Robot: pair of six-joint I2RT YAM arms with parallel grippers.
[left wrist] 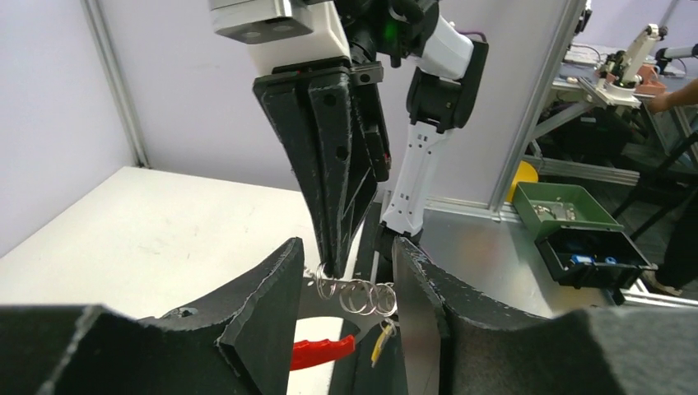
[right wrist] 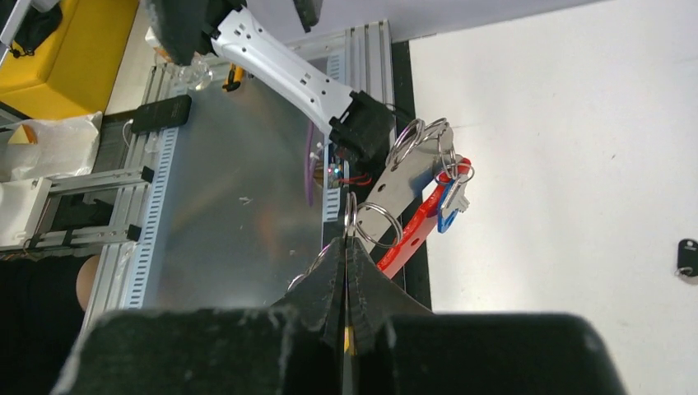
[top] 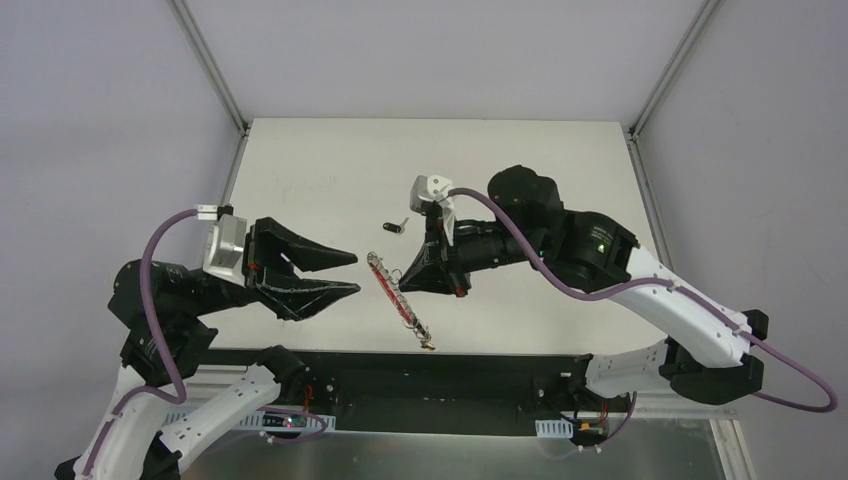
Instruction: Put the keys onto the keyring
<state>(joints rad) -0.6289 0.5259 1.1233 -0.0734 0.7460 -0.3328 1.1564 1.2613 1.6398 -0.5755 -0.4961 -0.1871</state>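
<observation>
The keyring [top: 393, 294], with thin silver rings and a red strap, hangs from my right gripper [top: 403, 283], which is shut on one ring high above the table. In the right wrist view my right gripper [right wrist: 349, 245] pinches a ring [right wrist: 372, 222]; the red strap [right wrist: 416, 224] and a blue-headed key [right wrist: 449, 216] hang off the rings. The black-headed key [top: 397, 226] lies on the table behind, apart from the ring; it also shows in the right wrist view [right wrist: 686, 257]. My left gripper [top: 353, 274] is open and empty, left of the keyring. In the left wrist view the rings [left wrist: 360, 293] and yellowish tag [left wrist: 380, 341] sit between its fingers [left wrist: 265, 317].
The white table [top: 300, 190] ends at a black front rail [top: 420, 368]. Metal frame posts [top: 210, 65] stand at the back corners. A green box [left wrist: 568, 210] sits off the table, far right in the left wrist view.
</observation>
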